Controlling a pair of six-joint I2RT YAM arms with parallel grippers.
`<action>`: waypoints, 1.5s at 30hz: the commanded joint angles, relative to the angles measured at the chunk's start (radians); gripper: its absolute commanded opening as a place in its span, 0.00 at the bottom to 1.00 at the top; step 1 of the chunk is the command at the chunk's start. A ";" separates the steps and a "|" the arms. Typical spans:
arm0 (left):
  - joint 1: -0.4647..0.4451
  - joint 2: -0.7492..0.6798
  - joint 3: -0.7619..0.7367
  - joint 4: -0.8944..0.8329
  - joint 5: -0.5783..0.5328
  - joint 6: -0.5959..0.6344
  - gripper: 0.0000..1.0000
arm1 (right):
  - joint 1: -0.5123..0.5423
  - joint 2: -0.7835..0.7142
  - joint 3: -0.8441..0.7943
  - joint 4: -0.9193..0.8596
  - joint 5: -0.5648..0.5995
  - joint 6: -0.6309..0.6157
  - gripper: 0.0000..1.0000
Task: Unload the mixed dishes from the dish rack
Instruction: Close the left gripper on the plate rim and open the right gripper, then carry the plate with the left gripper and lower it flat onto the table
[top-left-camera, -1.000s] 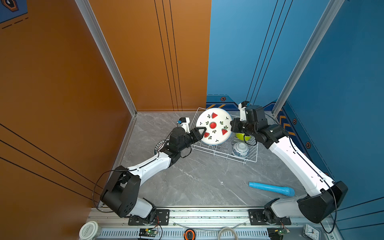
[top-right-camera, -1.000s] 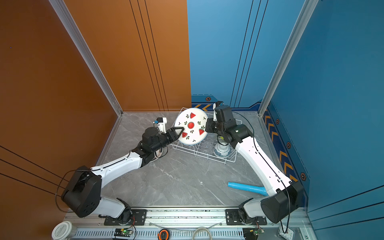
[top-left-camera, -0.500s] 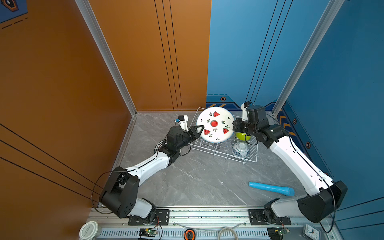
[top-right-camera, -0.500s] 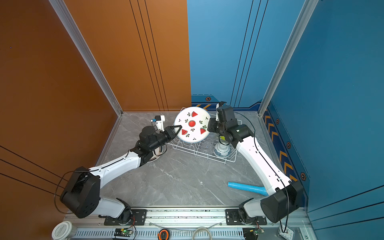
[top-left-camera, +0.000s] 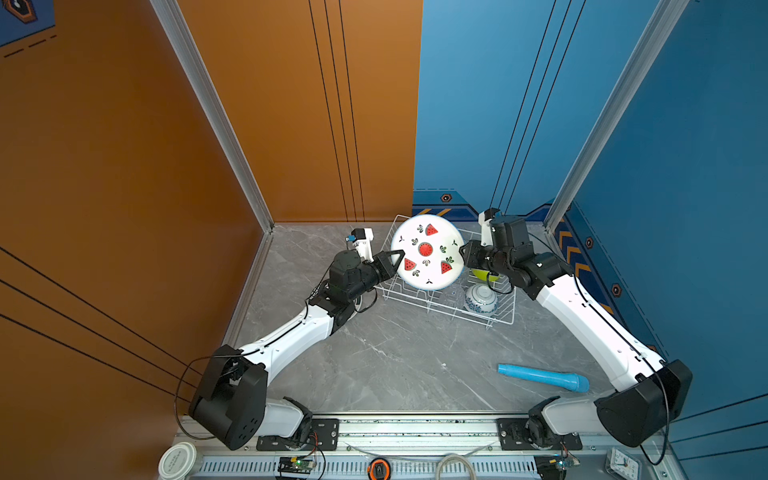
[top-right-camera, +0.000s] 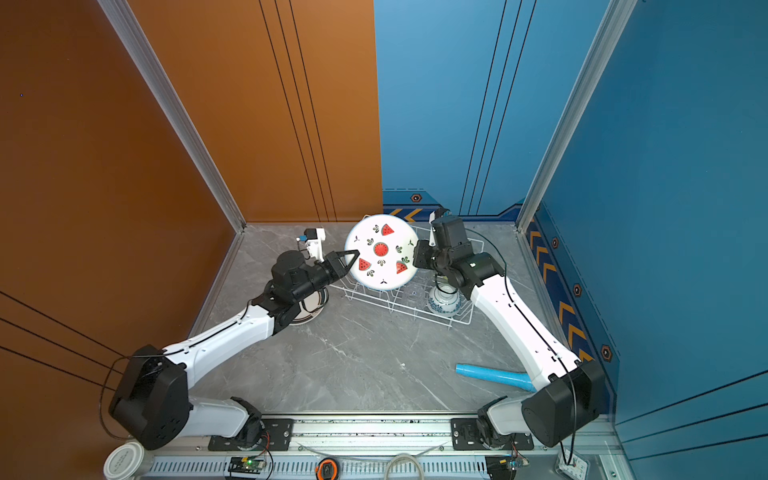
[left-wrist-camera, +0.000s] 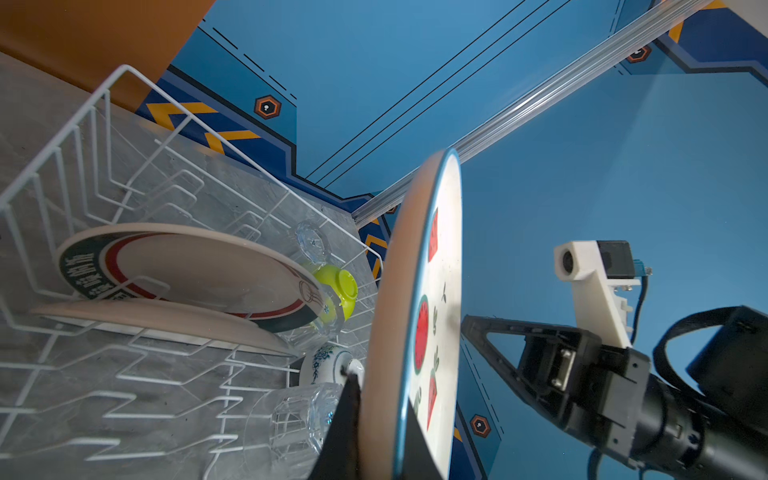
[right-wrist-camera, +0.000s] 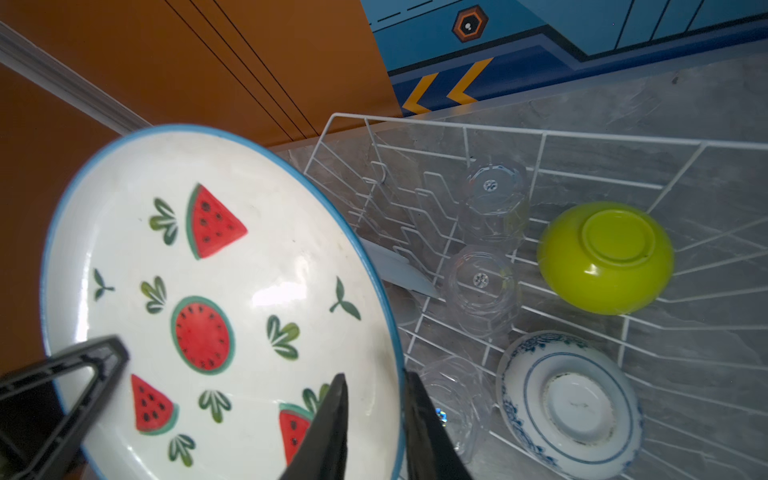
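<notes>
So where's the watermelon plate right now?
In both top views the plate is held on edge above the left half of the rack, near the back wall, left fingers pinching one rim and right fingers at the opposite rim.

A: L arm (top-left-camera: 291, 340)?
B: Stretched fr near-left base twd far middle, wrist abt level. L gripper (top-left-camera: 397, 254) points right, clamped on plate (top-left-camera: 428, 253) rim.
A: R arm (top-left-camera: 590, 324)?
B: Mirrors it fr near-right. R gripper (top-left-camera: 464, 253) points left, jaws parted, astride opp rim.
</notes>
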 joint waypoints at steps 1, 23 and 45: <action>-0.010 -0.031 0.009 -0.027 0.000 0.046 0.00 | 0.011 -0.062 -0.009 0.100 -0.058 0.009 0.39; 0.258 -0.311 -0.047 -0.319 -0.050 0.055 0.00 | 0.007 -0.231 -0.311 0.272 -0.036 0.060 0.85; 0.728 -0.513 -0.230 -0.598 0.027 0.032 0.00 | 0.008 -0.306 -0.387 0.265 0.021 -0.012 0.92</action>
